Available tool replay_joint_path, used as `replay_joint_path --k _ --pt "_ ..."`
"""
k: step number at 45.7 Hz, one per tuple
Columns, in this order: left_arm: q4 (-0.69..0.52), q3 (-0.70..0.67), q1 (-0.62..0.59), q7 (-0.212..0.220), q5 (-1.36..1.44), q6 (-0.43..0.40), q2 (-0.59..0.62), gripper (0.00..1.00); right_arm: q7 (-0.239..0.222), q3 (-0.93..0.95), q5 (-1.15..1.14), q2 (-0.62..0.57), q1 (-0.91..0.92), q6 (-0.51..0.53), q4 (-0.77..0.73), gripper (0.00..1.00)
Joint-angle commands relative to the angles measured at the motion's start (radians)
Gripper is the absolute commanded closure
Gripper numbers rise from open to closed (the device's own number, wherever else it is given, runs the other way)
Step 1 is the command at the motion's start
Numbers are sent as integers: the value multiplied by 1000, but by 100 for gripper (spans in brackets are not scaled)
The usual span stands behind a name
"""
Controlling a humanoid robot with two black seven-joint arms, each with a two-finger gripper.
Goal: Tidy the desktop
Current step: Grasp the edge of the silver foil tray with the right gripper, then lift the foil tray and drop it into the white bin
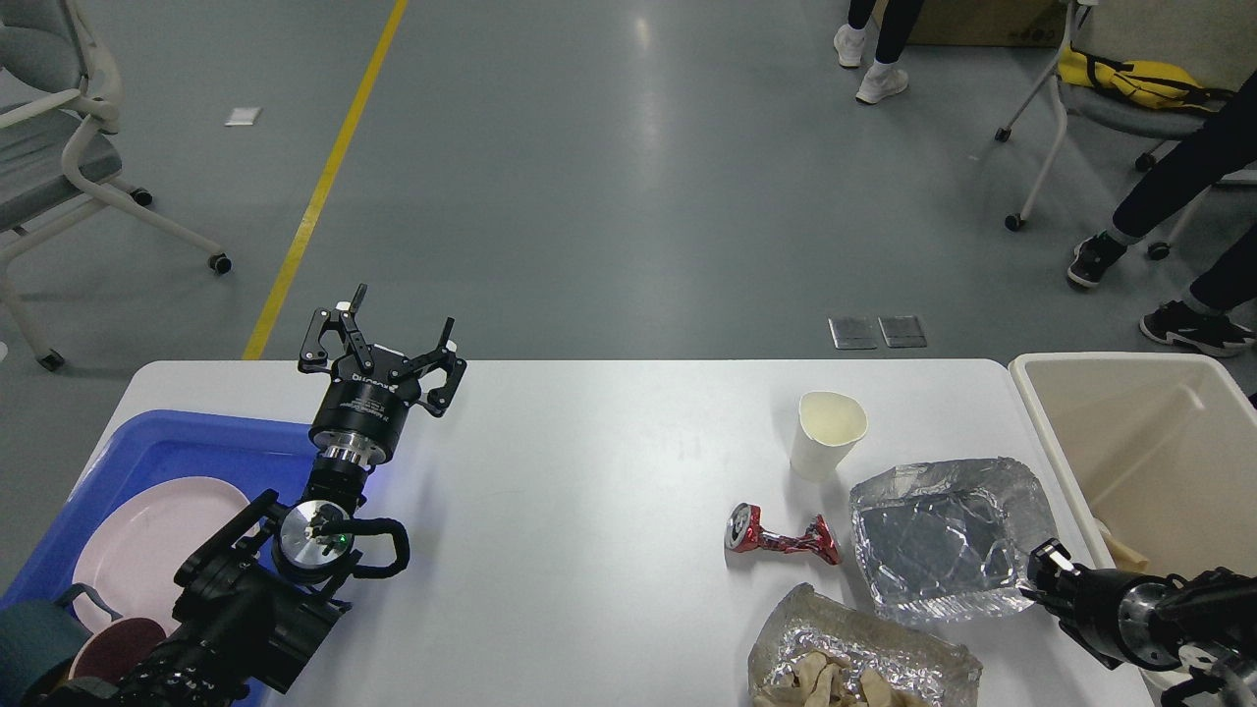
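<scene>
The white desktop (609, 511) holds a white paper cup (828, 432), a crushed red can (776, 535), an empty foil tray (943, 540) and a second foil tray (854, 658) with crumpled brown paper in it. My right gripper (1041, 568) is at the empty foil tray's near right rim and looks shut on it. That tray is tilted up, with its left edge close to the can. My left gripper (388, 329) is open and empty above the table's far left edge.
A blue tray (167, 447) at the left holds a pink plate (147, 540), a dark red bowl (118, 648) and a teal mug (29, 638). A beige bin (1129, 442) stands at the table's right end. Chairs and people's legs are beyond the table.
</scene>
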Motion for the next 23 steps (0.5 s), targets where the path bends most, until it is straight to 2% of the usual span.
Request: replay_joint_path --k 1,5,8,16,23 --pt "0 0 0 0 0 0 0 3 0 -9 -7 -11 10 10 -8 100" --pt "0 0 0 0 0 0 0 3 -3 -14 -27 -57 51 20 -16 100" --pt "0 0 0 0 0 0 0 3 -6 -21 -76 -89 129 66 -23 100" --pt "0 0 0 0 0 0 0 3 -6 -86 -346 -172 418 306 -16 100" --pt "0 0 0 0 0 0 0 3 -6 -112 -540 -174 677 487 -11 100"
